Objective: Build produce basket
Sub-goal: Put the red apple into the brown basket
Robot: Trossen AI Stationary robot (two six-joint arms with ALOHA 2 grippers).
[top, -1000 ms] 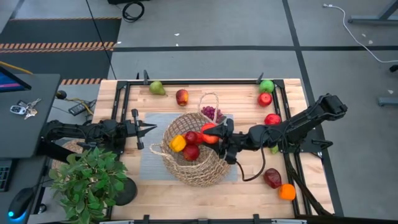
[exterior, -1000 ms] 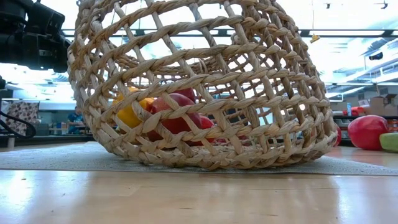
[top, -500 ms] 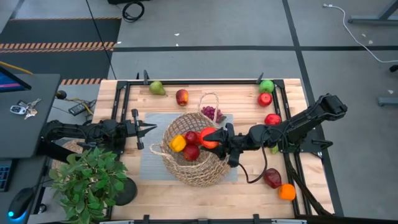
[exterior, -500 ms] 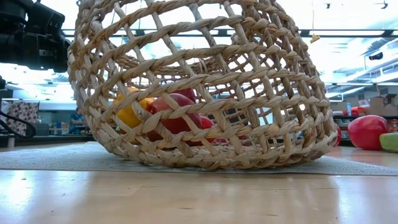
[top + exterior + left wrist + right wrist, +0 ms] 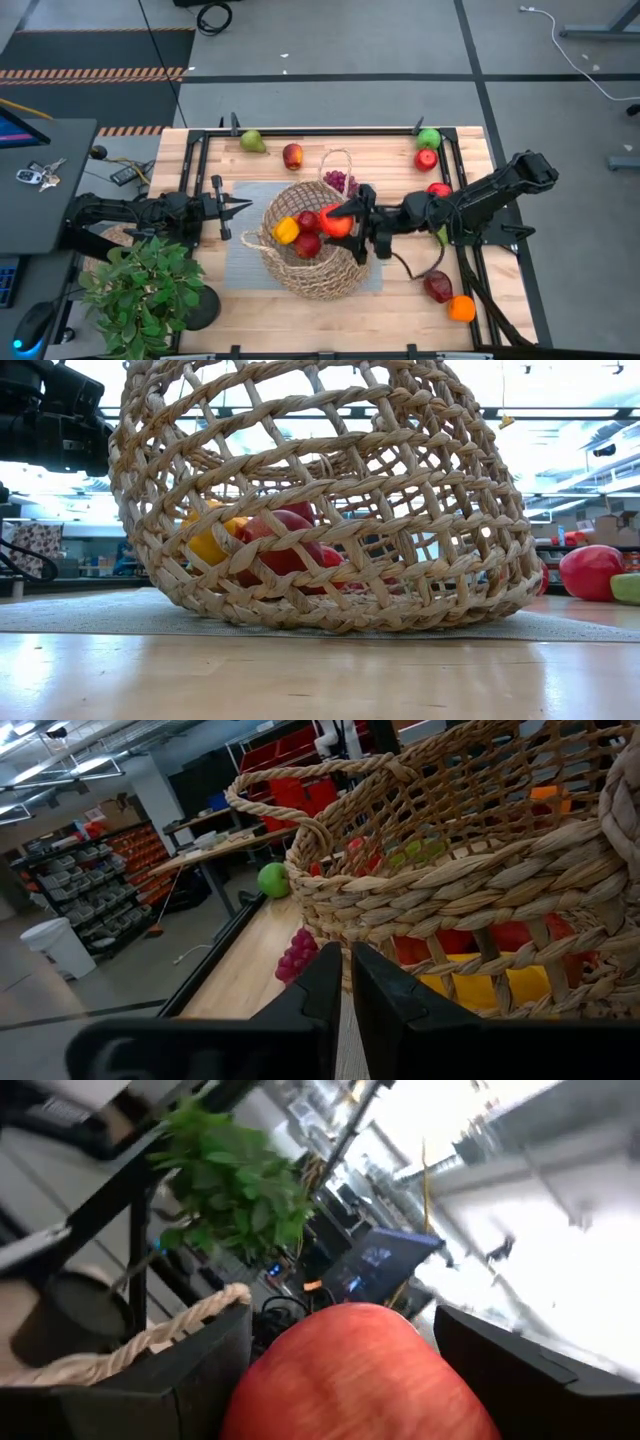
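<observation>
Even overhead light fills the high view, with soft, short shadows on the table (image 5: 190, 310). The low view is backlit: bright ceiling glare washes out the room behind the basket (image 5: 330, 500), and the near tabletop is blurred. The right wrist view is smeared, its upper right blown white.

High view: overhead, looking straight down on the whole table (image 5: 250, 305), distant. Low view: at tabletop height, level, very close to the basket (image 5: 330, 510), which fills it. Left wrist view: low beside the basket's 9 o'clock side, facing 3 o'clock, near. Right wrist view: above the basket rim, facing 9 o'clock toward the plant (image 5: 235, 1180). All four share the basket.
</observation>
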